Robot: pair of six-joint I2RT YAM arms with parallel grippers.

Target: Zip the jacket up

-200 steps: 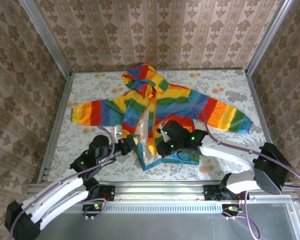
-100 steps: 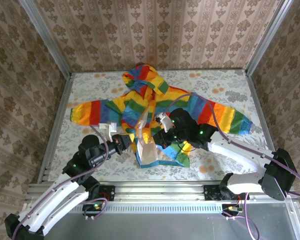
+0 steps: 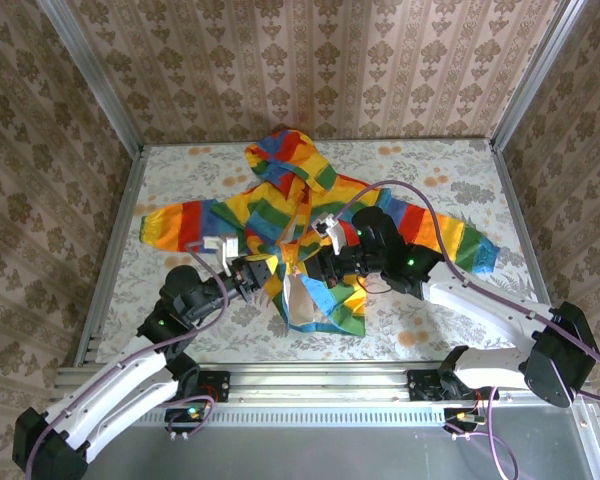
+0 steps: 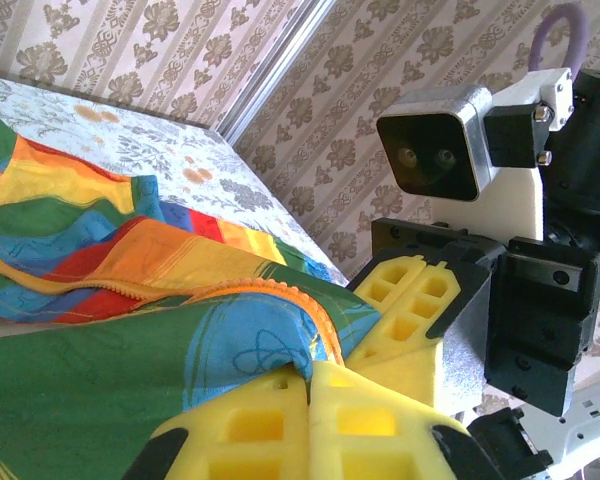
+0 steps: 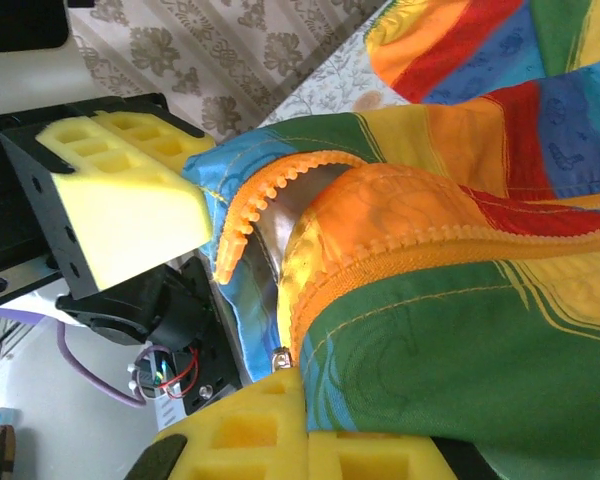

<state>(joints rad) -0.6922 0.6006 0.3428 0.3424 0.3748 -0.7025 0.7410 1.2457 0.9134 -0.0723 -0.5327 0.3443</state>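
We see the patterned table (image 3: pixel 450 170) running from the arm bases out to the papered walls; the jacket (image 3: pixel 270 212) lies on it just past the middle, hood (image 3: pixel 285 155) towards the far wall, one striped sleeve (image 3: pixel 180 225) spread to the left and the other (image 3: pixel 450 238) to the right. Its front is open at the lower end, where cream lining (image 3: pixel 302 302) shows between the two panels, and the hem sits bunched and partly lifted off the table.

The left arm (image 3: pixel 110 385) reaches in from the near left and the right arm (image 3: pixel 480 305) from the near right; both meet over the lower front of the jacket, close together.

The left gripper (image 3: pixel 263 270) sits at the left panel; in its wrist view (image 4: pixel 308 378) we see its yellow pads (image 4: pixel 250 425) pressed together with blue fabric pinched between them. The right gripper (image 3: pixel 317 268) sits at the right panel; in its own view (image 5: pixel 305 390) its pads (image 5: pixel 365 445) are likewise closed, clamping the green and blue edge of the jacket. Each gripper appears in the other's camera, just beside it and facing it.

The orange zipper teeth (image 5: pixel 248 205) curl free along the blue edge, not meshed with the opposite row (image 5: pixel 450 245); a small metal piece (image 5: pixel 278 357) hangs at the fabric edge just above the right gripper's pads, though we cannot tell what it is.
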